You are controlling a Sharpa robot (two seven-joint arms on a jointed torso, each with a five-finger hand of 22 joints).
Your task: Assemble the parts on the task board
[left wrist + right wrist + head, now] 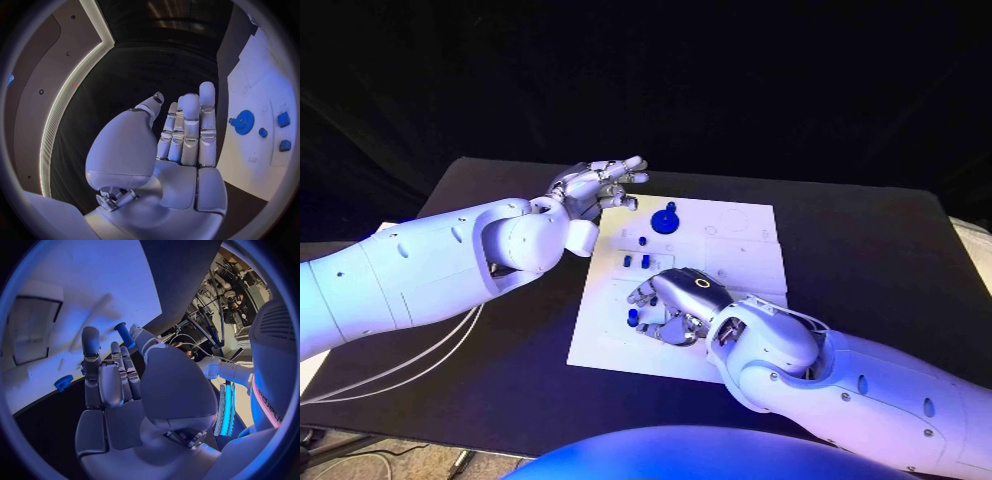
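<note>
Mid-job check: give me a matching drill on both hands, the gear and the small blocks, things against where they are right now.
Things:
1. left hand
2. right hand
3. blue gear
4. two small blue blocks

Places:
a. over the near part of the task board, fingers curled down
b. lying on the board's far part
c. at the board's far left corner, fingers stretched out, holding nothing
d. side by side on the board's middle, toward its left edge

Pairs: 1-c, 2-a, 3-b, 4-d
</note>
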